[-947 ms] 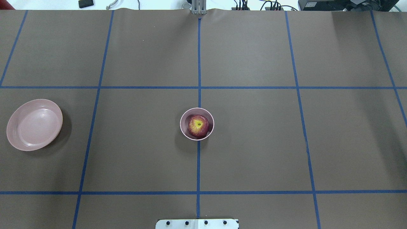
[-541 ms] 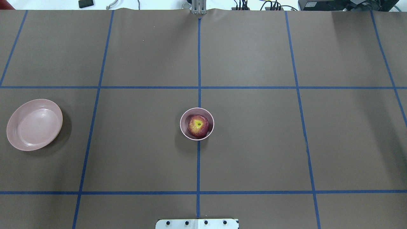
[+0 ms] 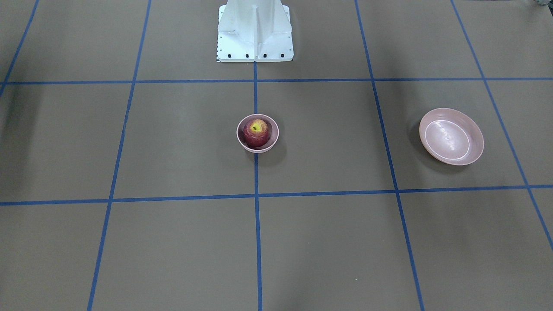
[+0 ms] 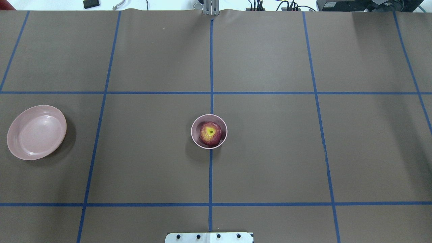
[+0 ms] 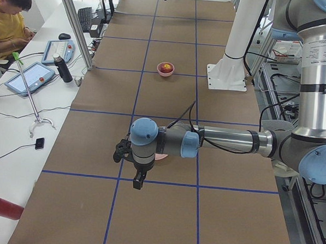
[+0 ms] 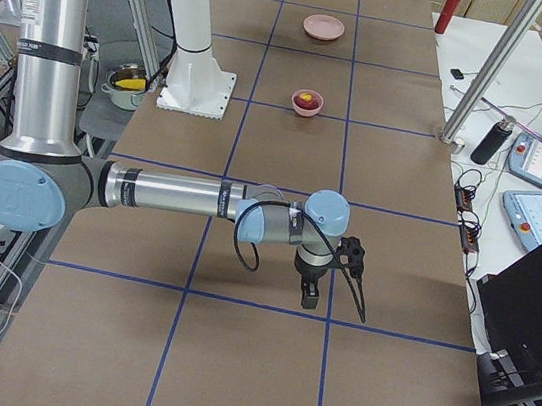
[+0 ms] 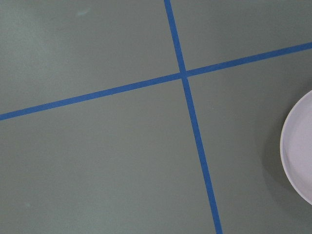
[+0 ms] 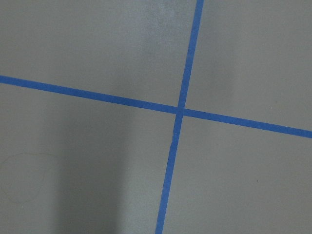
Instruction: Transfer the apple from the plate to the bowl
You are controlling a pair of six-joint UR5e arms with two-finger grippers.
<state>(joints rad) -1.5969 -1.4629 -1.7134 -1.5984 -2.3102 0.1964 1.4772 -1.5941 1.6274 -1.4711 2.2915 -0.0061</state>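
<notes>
The dark red apple [image 4: 210, 133] with a yellow-green stem patch sits inside the small pink bowl [image 4: 197, 141] at the table's middle, on the centre blue line; it also shows in the front view [image 3: 256, 132]. The wide pink plate [image 4: 36, 132] lies empty at the left. My left gripper [image 5: 139, 181] hangs over the table by the plate, whose rim [image 7: 297, 151] shows in the left wrist view. My right gripper [image 6: 309, 294] hangs over the table's right end, far from the bowl. I cannot tell whether either is open or shut.
Blue tape lines [image 4: 211, 67] grid the brown table. A white post stands at the table's near edge. A person [image 5: 9, 21] sits at a side desk with tablets and a bottle [image 5: 62, 68]. A laptop [image 6: 540, 301] sits past the right end.
</notes>
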